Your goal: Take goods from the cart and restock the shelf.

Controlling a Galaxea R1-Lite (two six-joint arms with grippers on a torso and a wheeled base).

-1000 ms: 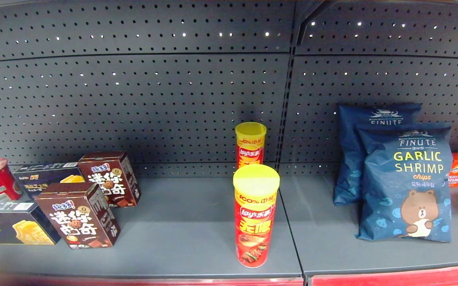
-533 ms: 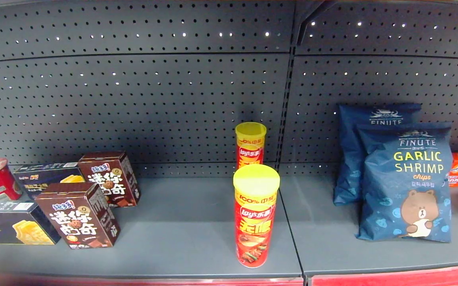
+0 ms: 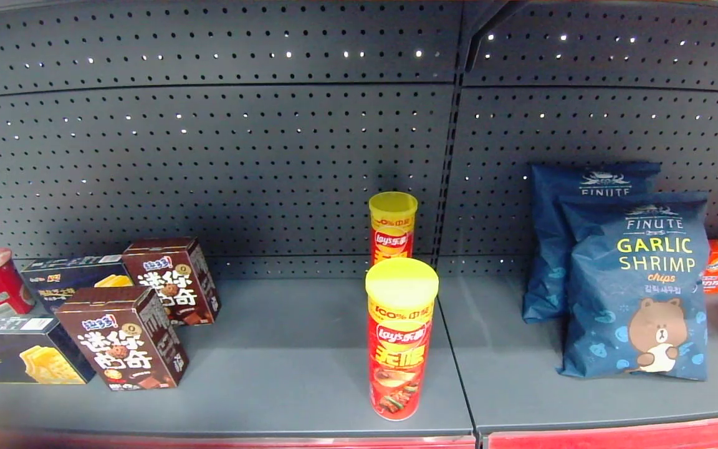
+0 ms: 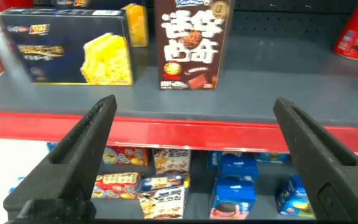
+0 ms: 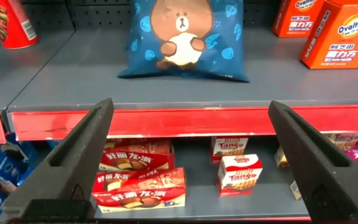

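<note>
Both left gripper (image 4: 194,102) and right gripper (image 5: 191,104) wide-spread before shelf (image 3: 284,349)

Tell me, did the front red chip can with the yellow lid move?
No. The front red yellow-lidded chip can stays put, just left of the seam in the grey metal shelf.

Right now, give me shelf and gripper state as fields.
shelf: grey shelf, red front edge
chip cans: front can upright near the edge; rear can upright behind it
boxes: front brown box and rear brown box, left side
bags: front blue bag overlapping rear blue bag, right side
left gripper: open, empty, facing front brown box
right gripper: open, empty, facing front blue bag
</note>
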